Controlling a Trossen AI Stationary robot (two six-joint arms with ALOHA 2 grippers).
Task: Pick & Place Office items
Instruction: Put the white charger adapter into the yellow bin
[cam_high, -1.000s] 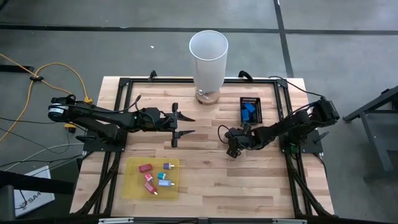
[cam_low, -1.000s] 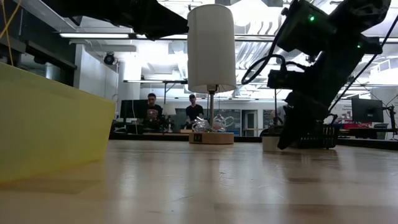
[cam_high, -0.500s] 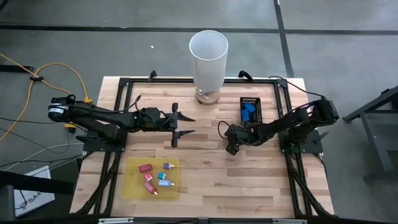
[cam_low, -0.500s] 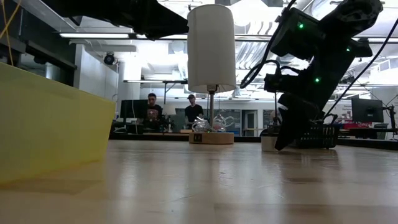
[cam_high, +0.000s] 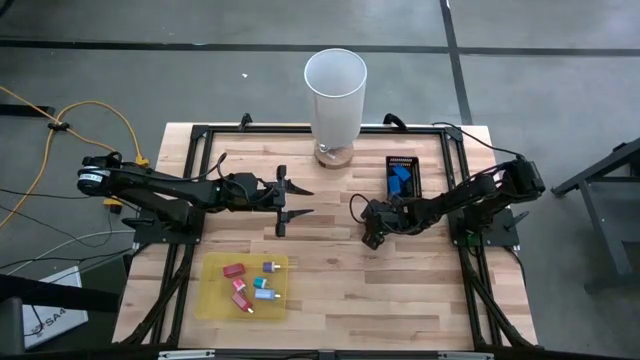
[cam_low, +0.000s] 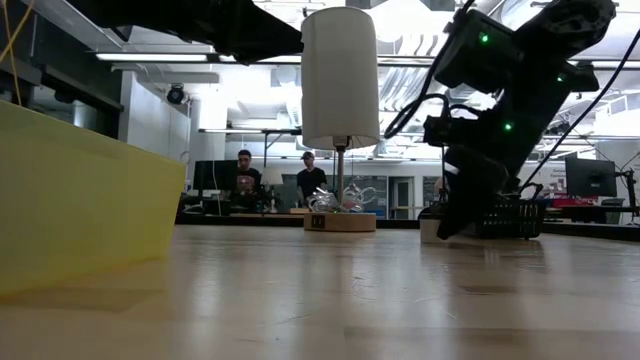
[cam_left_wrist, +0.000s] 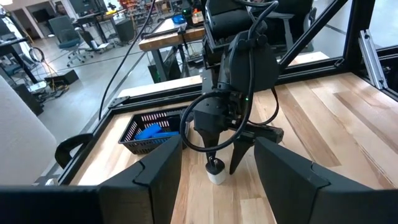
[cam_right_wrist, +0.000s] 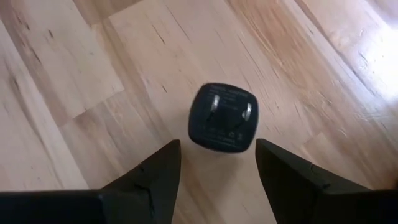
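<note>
Around the work: tall white cylinder (cam_high: 335, 92) at the far edge of the wooden surface (cam_high: 340, 290), small black tray (cam_high: 403, 177) with blue pieces just right of it, yellow tray (cam_high: 245, 287) at the near left carrying several red, pink and teal office items (cam_high: 250, 285). Nothing between the tools. Right tool (cam_high: 372, 236) near mid-surface, pointing down, fingers spread, holding nothing. Directly beneath it, a small plug adapter (cam_right_wrist: 223, 117), dark on top with a whitish body, standing on end, 2 metal prongs up, long axis vertical. Left tool (cam_high: 283, 201) hovering left of centre, fingers partly apart, empty.
</note>
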